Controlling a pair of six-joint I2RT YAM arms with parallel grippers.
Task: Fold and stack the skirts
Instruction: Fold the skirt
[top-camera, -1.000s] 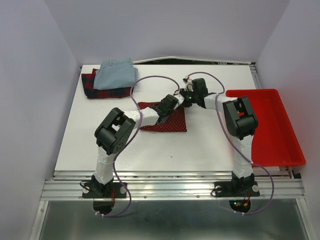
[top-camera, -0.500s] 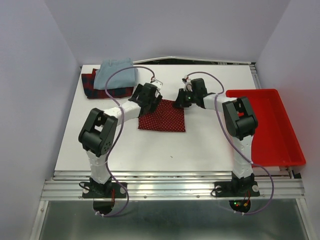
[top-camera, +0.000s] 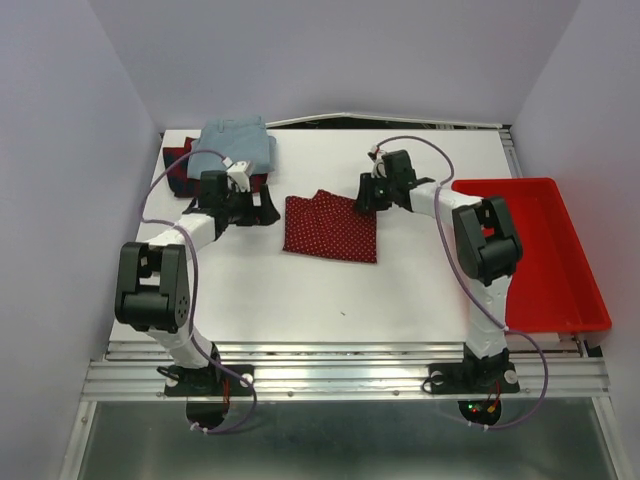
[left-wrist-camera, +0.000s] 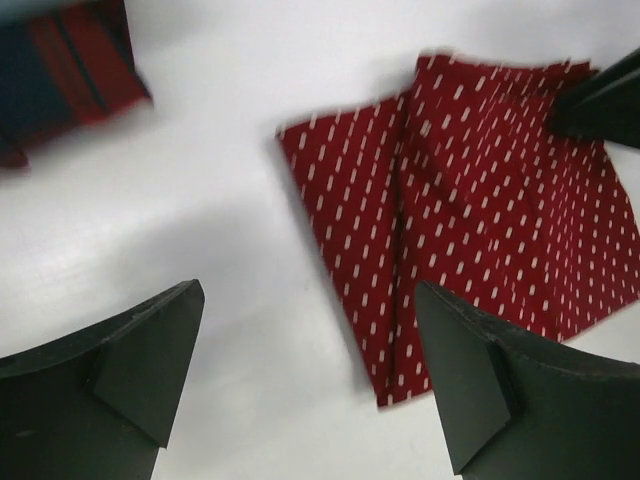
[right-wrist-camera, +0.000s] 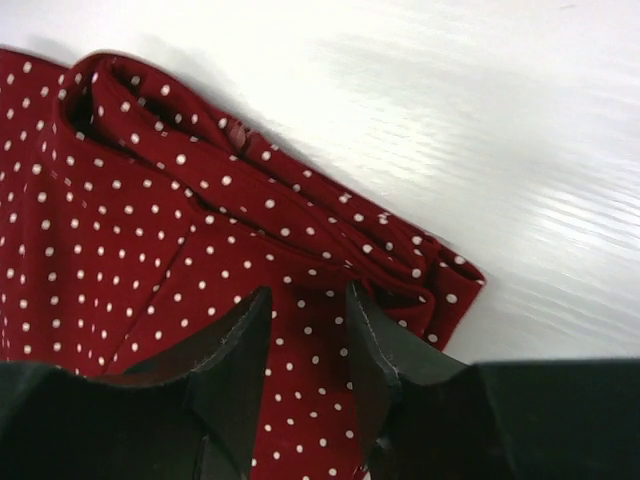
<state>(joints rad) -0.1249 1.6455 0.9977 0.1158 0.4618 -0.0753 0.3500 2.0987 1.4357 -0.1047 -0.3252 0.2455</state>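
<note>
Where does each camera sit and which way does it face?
Top external: above and behind the bases, looking down on table, left arm, right arm, dotted skirt.
Left wrist: down past the open left gripper at dotted skirt and plaid skirt.
Right wrist: close over the dotted skirt's corner, right gripper narrowly parted.
Shared: all show the dotted skirt.

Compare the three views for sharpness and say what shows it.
Left wrist: motion-blurred; dots on the dotted skirt smear into dashes, and the plaid skirt is soft. Right wrist: sharp, the dots round, with streaky glare on the table. Top: sharp and evenly lit.
</note>
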